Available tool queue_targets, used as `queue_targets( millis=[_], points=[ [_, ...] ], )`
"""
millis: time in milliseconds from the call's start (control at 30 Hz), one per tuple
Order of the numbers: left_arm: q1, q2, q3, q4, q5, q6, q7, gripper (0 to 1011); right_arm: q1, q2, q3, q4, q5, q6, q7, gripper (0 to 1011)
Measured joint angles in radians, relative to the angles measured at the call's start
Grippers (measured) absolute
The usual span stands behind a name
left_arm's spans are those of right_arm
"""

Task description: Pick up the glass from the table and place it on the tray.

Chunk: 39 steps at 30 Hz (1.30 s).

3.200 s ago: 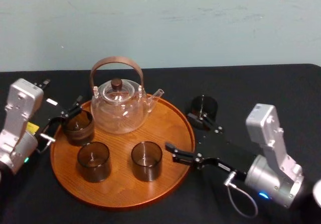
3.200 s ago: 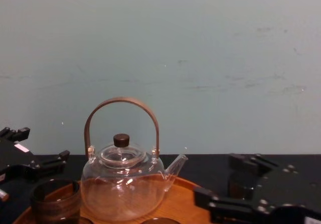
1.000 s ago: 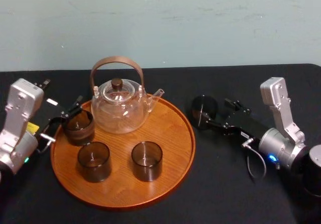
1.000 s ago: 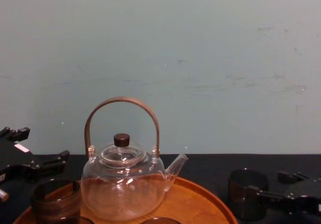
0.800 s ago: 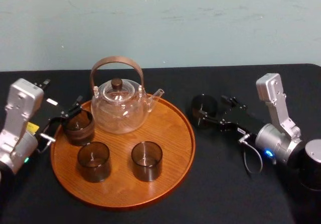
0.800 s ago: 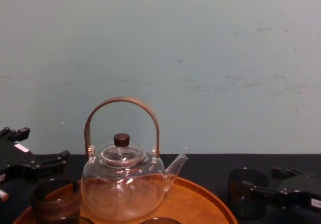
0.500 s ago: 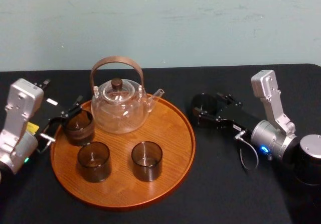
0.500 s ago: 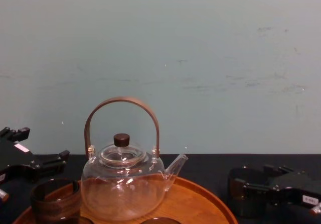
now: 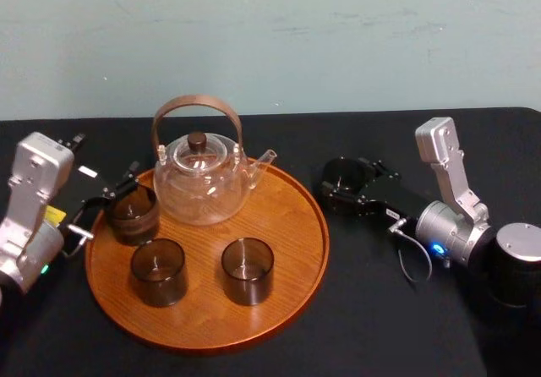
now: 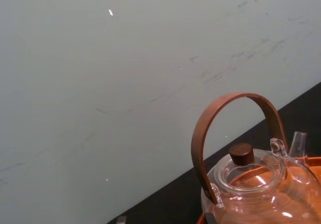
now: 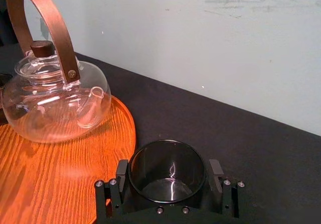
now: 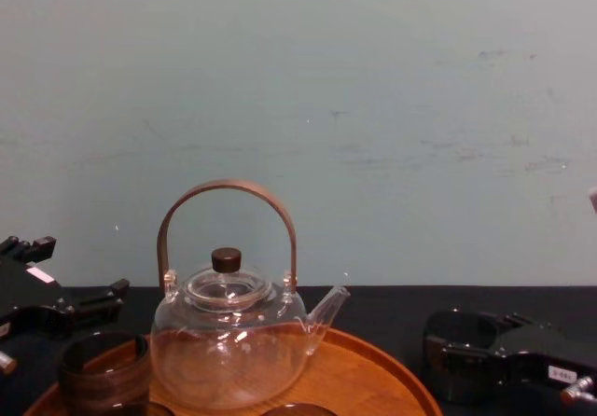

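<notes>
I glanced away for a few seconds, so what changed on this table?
The right pincer swung from the front of the tray to the dark glass on the table and now sits around it; the glass has not moved. The left pincer, teapot and three glasses on the tray stayed put.

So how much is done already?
Not yet finished. Three glasses already sit on the tray. The right claw is around the last glass, which stands on the table beside the tray. Lifting it and setting it on the tray is left. The left claw waits at the tray's left edge.
</notes>
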Motion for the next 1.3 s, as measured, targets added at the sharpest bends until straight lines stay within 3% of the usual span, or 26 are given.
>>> queue_targets(
  millis=[700, 1300],
  points=[
    [0.000, 0.000, 0.000, 0.000, 0.000, 0.000, 0.000, 1001, 0.027, -0.016, -0.008, 0.056, 0.005, -0.007, 0.019, 1002],
    [0.000, 0.000, 0.000, 0.000, 0.000, 0.000, 0.000, 1001, 0.027, -0.016, -0.009, 0.057, 0.002, -0.007, 0.016, 995]
  ],
)
